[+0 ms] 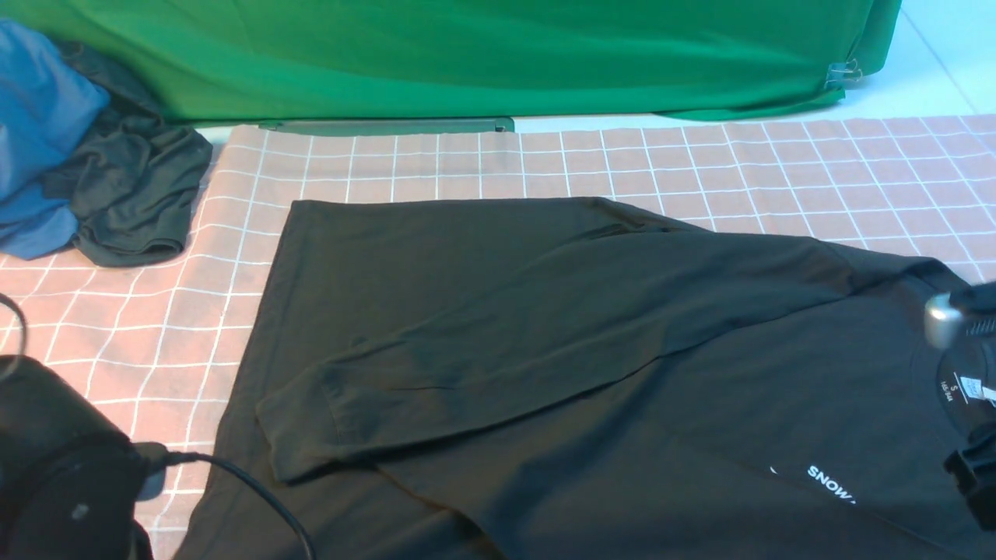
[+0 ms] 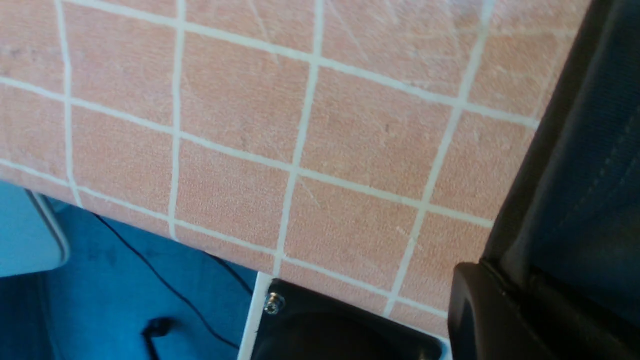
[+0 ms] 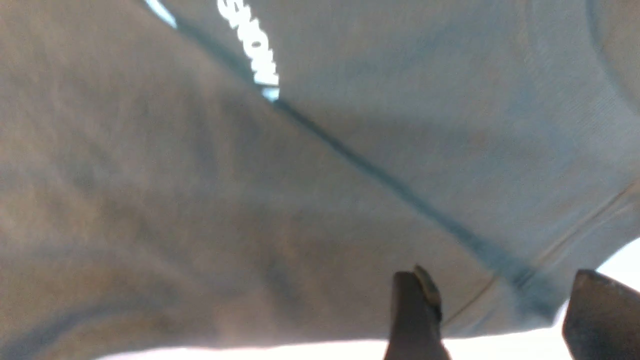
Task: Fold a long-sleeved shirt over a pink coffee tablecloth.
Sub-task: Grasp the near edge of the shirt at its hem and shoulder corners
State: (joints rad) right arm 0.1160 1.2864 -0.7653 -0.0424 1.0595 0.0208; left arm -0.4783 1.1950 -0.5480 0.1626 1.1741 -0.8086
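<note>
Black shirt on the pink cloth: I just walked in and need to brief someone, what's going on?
A two-armed robot is folding the shirt on the pink cloth. One sleeve already lies across its body. The left gripper is shut at the shirt's edge, apparently pinching it; the right gripper is open over the collar end.

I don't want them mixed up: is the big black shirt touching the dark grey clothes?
Apart. The front view shows a strip of bare pink tablecloth lying between the black shirt and the dark grey garment.
</note>
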